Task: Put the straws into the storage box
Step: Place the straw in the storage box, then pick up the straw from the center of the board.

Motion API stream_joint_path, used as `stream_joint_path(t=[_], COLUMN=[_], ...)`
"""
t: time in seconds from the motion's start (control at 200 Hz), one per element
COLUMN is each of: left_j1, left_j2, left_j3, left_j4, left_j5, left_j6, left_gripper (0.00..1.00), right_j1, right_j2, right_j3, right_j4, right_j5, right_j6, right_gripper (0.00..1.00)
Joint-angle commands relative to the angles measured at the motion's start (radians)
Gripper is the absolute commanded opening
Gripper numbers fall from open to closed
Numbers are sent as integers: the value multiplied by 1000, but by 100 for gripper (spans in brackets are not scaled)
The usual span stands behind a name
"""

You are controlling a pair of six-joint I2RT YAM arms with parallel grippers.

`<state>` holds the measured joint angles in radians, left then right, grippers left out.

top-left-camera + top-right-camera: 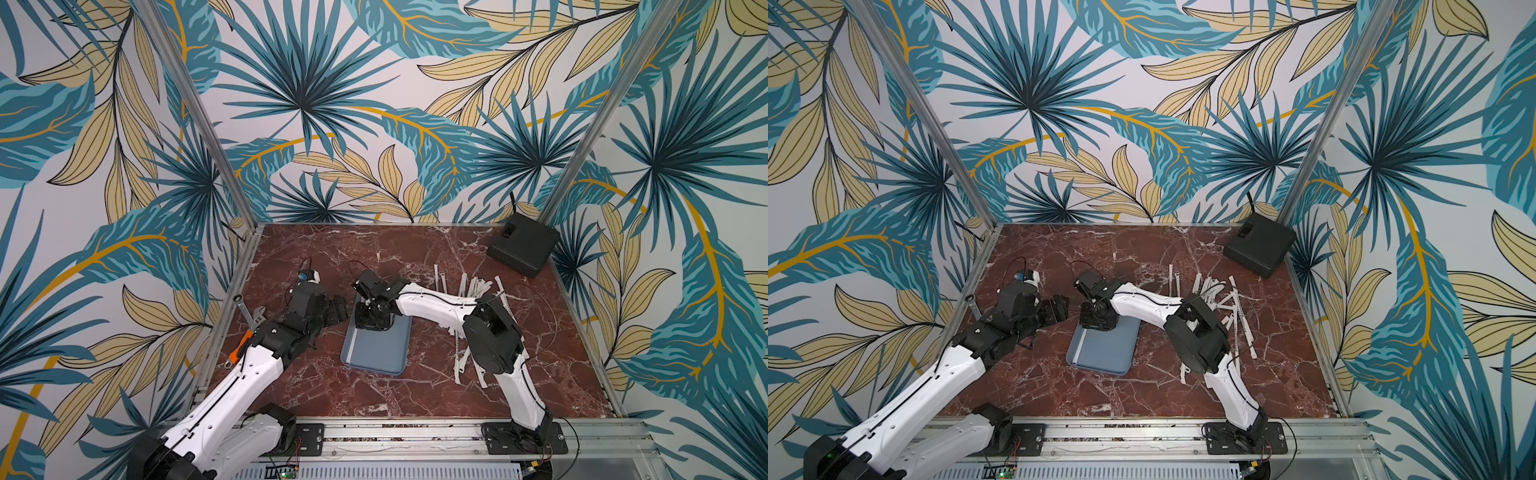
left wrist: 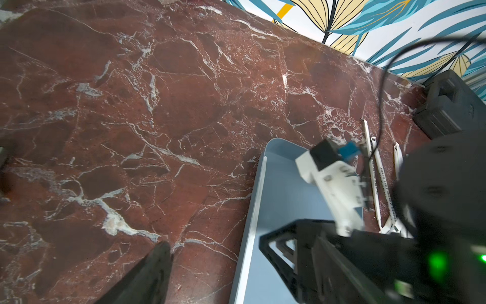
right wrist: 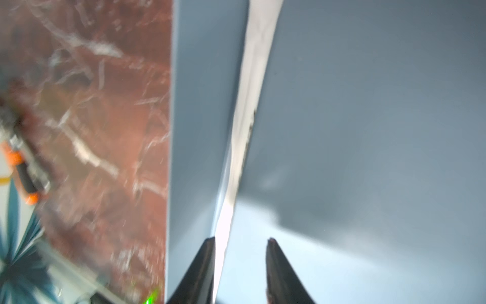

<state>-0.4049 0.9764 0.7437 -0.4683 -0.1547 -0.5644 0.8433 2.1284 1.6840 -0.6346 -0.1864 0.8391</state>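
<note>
One straw (image 3: 249,105) lies in the storage box (image 1: 376,353). It rests flat against the long wall on the left arm's side, and its length runs along that wall from near to far. The box sits in the middle of the bench (image 1: 415,395), and its own long axis also runs roughly near to far.

The right fingers (image 3: 200,271) hang over the far end of the box, parted. The straw passes just beside one of them, and nothing is pinched between them.

The other straws (image 1: 469,286) lie in a loose fan on the bench to the right of the box, clear of it. Most point near to far and a few are crossed. The right arm (image 1: 490,332) reaches across the middle of this heap and hides it, so only the far tips and near ends show.

The left fingers (image 2: 155,276) hover over bare bench just left of the box's far end. Only one shows clearly, with open bench beside it, so they stand apart and hold nothing.

Wrenches (image 1: 249,309) and an orange-handled tool (image 1: 241,347) lie at the bench's left edge, partly under the left arm (image 1: 257,365). A black box (image 1: 523,245) sits in the far right corner.

In both top views the straw in the box is only a pale line along the wall. The right wrist view shows its white wrapper, with dark print along one edge. The left wrist view shows print on two straws beyond the box.
</note>
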Motion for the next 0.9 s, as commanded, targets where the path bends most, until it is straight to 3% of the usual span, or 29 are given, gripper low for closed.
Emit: stream_joint_path(t=[0.0, 0.07, 0.135, 0.215, 0.3, 0.416, 0.556, 0.891], left_j1=[-5, -8, -9, -16, -31, -57, -62, -62], left_j2=[25, 66, 97, 134, 174, 235, 274, 278], left_j3=[75, 100, 113, 129, 129, 126, 122, 101], left_j4=[-35, -49, -31, 26, 90, 118, 85, 92], left_j5=[-77, -124, -145, -46, 66, 143, 152, 147], left_j6=[98, 172, 186, 169, 123, 103, 105, 107], left_gripper=[92, 99, 100, 100, 99, 98, 97, 97], right_j1=[-122, -196, -242, -276, -315, -373, -408, -449], right_j2=[-199, -275, -299, -281, -216, -111, 5, 125], right_j3=[-125, -204, -220, -195, -110, 6, 128, 164], right_j4=[-76, -128, -179, -188, -197, -205, -250, -252], right_j5=[-28, 105, 275, 399, 447, 446, 475, 417], right_j6=[-115, -159, -199, -236, -267, -287, -313, -309], right_gripper=[39, 40, 37, 27, 25, 26, 30, 31])
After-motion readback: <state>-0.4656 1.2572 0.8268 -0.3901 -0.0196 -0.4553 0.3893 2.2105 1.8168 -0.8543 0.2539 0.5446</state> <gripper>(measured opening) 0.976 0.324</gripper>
